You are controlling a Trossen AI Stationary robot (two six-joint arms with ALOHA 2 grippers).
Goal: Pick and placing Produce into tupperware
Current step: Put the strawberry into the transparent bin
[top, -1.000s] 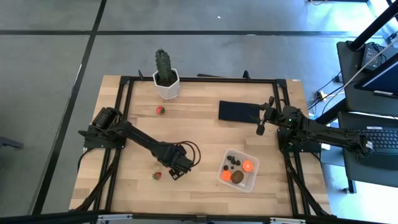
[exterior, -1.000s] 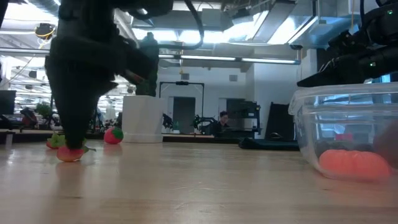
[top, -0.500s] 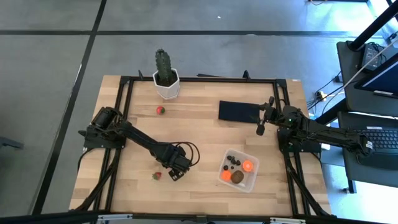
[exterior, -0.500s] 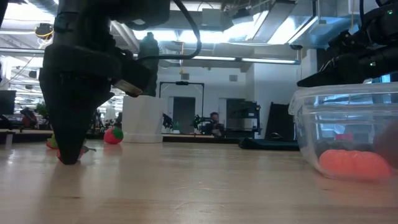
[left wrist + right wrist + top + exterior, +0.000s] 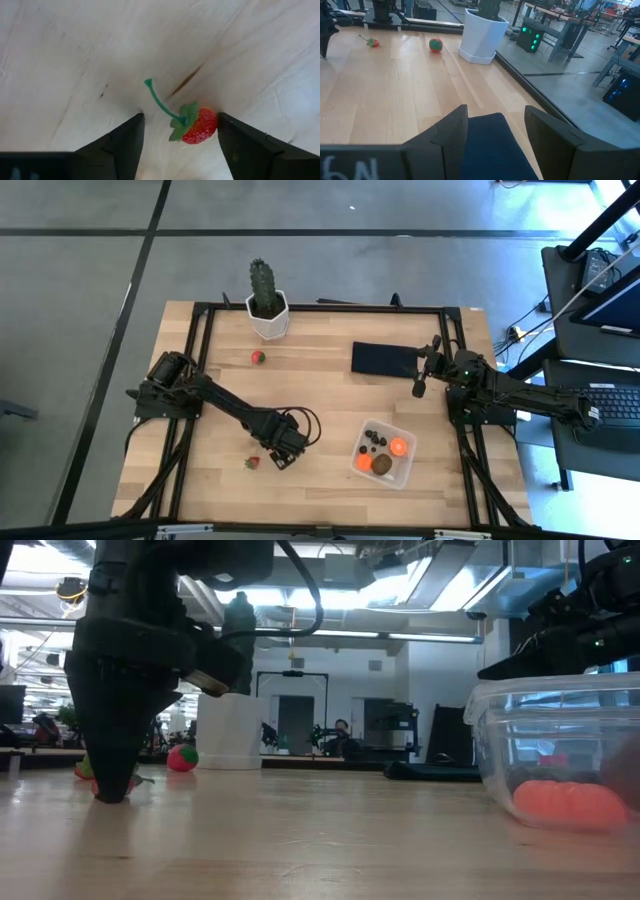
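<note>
Tupperware (image 5: 560,755) cut off by the low view's edge

Pale, matt wood grain is showing across the surface (image 5: 330,400), a clear glossy plastic tupperware (image 5: 405,470) is catching light, a bumpy red strawberry (image 5: 200,127) is gleaming faintly, and a flat black rectangle (image 5: 380,359) is looking matt.

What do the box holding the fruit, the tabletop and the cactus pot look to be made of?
Box: clear plastic, probably; the fruit shows through its glossy walls.
Tabletop: pale wood, matte, with visible grain and plank lines.
Cactus pot: white, smooth and faceted; ceramic or plastic, the look leaves it open.
</note>
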